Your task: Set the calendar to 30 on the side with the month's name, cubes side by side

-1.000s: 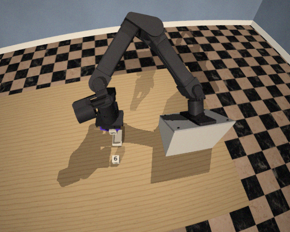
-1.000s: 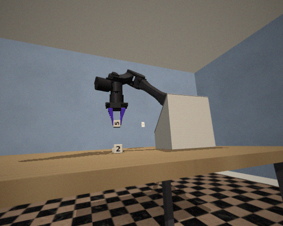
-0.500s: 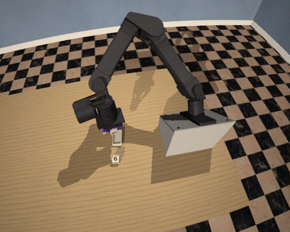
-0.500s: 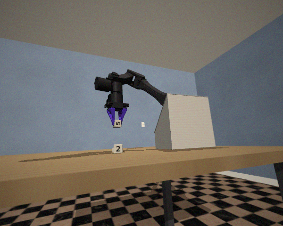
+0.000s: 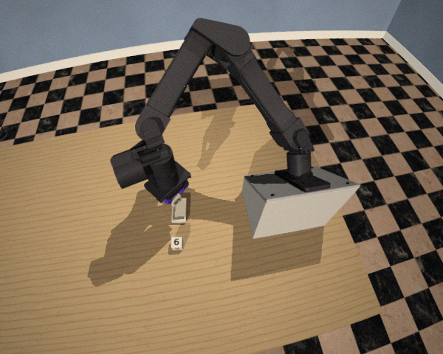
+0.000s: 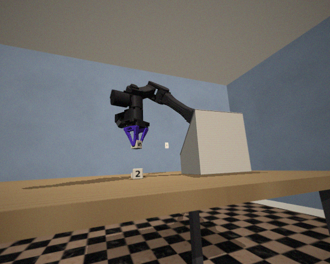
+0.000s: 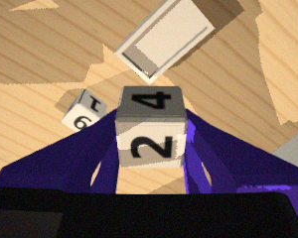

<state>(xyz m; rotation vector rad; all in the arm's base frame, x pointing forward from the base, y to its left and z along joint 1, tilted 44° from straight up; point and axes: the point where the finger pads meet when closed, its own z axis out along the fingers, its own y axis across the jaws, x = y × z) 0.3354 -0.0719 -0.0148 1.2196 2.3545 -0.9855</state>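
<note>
My gripper (image 5: 174, 198) (image 6: 136, 142) (image 7: 151, 118) is shut on a white number cube (image 6: 136, 144) (image 7: 151, 126) and holds it well above the table. The wrist view shows the held cube's faces 4 and 2; the exterior view shows its face 5. The small white tray (image 5: 178, 220) (image 7: 137, 59) lies flat on the table, roughly under the held cube, and is empty. The second cube (image 5: 176, 243) (image 6: 137, 173) (image 7: 83, 114) stands on the table a little in front of the tray, with 6 on top and 2 towards the exterior camera.
The arm's grey base block (image 5: 290, 206) (image 6: 216, 142) stands on the table to the right of the tray. The wooden table (image 5: 61, 228) (image 6: 74, 190) stretches far to the left and front.
</note>
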